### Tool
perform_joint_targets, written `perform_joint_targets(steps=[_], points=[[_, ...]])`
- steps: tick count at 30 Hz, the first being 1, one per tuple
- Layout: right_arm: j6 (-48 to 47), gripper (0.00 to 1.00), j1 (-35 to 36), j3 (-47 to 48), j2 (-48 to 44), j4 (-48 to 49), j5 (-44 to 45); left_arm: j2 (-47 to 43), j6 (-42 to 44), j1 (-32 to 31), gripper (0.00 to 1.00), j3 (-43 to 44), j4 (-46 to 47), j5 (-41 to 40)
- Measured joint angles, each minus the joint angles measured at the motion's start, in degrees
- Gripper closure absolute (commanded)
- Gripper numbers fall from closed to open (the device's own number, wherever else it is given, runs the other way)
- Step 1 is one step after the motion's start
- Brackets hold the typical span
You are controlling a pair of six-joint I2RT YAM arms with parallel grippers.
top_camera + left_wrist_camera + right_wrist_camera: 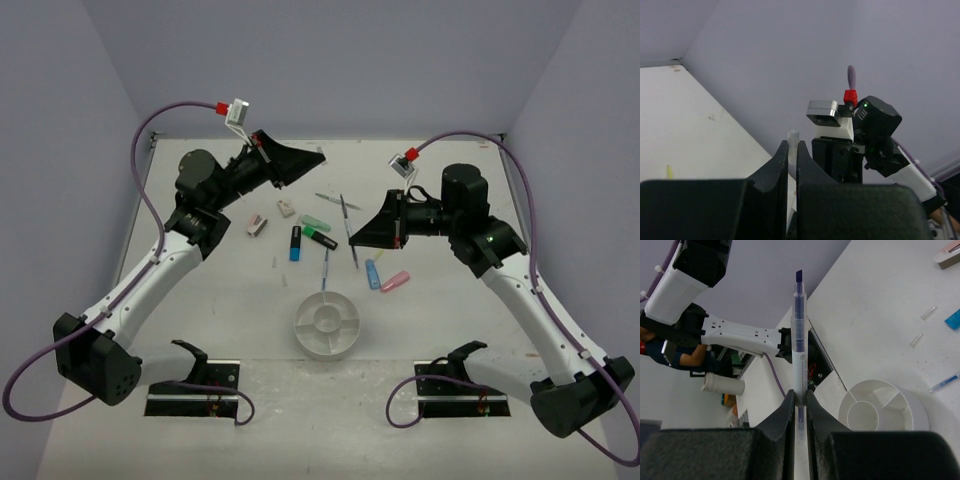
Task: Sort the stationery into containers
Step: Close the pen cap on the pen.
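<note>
Stationery mostly lies loose on the table just behind the dish: highlighters, erasers and thin pens. The dish's wedges show nothing in them, so sorting looks barely begun.

The right gripper is clamped tight on one pen, pinching the barrel low down so most of it juts out past the fingertips with the dark blue tip leading. That hold probably leaves the length free to be swung over and laid into a wedge. The dish sits close by, below and to one side in the wrist view.

The left gripper is raised near the far wall, well apart from the scatter, likely to keep out of the other arm's path. Its jaws are pressed together on a small clear tube, perhaps a cap; I cannot tell for sure.
</note>
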Motion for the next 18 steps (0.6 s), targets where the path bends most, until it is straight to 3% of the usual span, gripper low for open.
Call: perform_joint_targets(steps=[6, 18], points=[[0.92, 1.00, 0.38, 0.02, 0.12, 0.75, 0.43, 1.33, -9.40, -0.39, 1.00, -3.88, 9.76, 2.13], [1.18, 1.00, 0.77, 2.81, 0.96, 0.33, 0.38, 0.40, -15.12, -0.86, 1.00, -8.36, 18.60, 2.21]])
